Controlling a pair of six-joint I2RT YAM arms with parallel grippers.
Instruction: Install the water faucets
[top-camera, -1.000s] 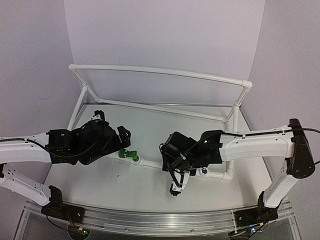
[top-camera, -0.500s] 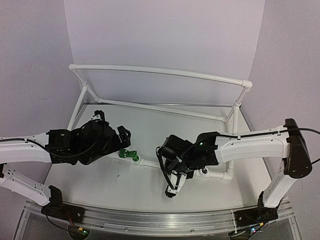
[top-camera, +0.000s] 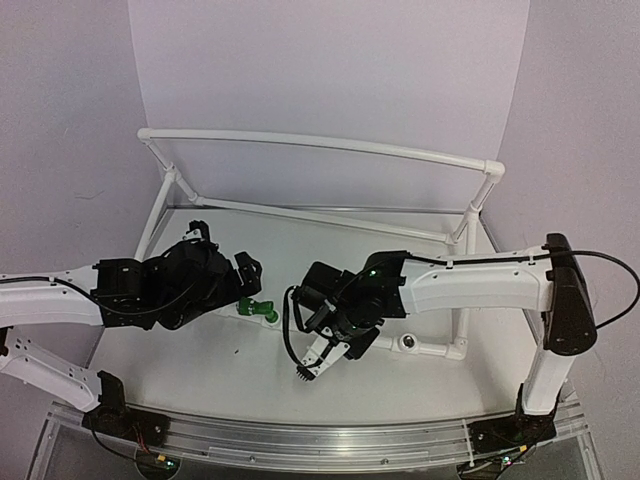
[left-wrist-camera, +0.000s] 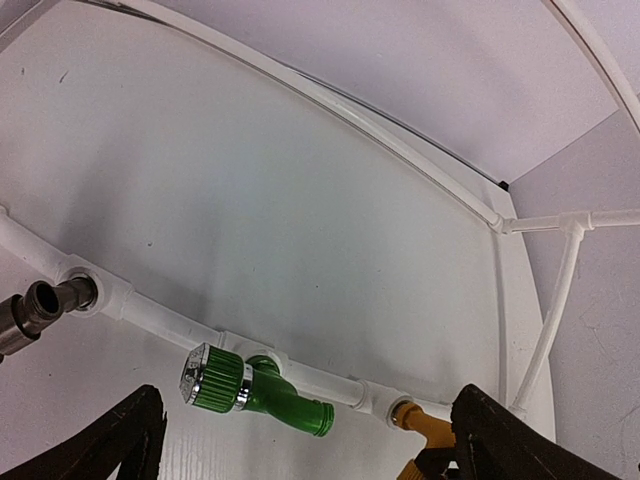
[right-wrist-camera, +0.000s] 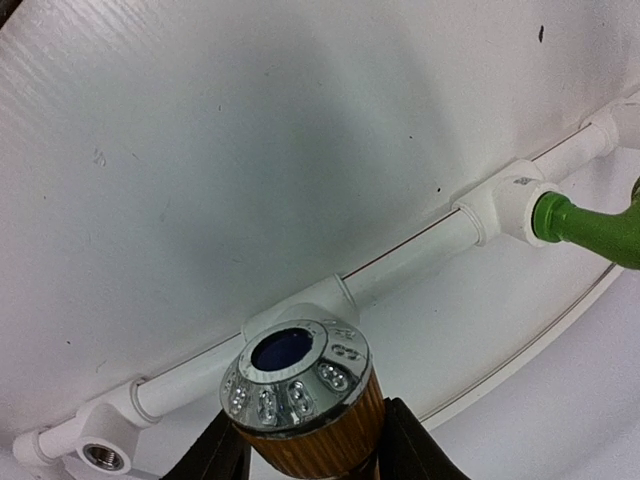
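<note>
White table (top-camera: 330, 255), flat and matte. A white pipe frame (top-camera: 320, 143) stands directly on it. Its low rail crosses the near half from left to right, and its uprights rise at the far corners. One dark speck (top-camera: 236, 350) lies near left.

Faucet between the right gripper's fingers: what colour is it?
Brass-gold faucet, chrome cap; best in right wrist view.

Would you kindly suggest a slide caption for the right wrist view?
Right pincer gripping the brass faucet in front of the white pipe frame; green faucet fitted at right.
</note>
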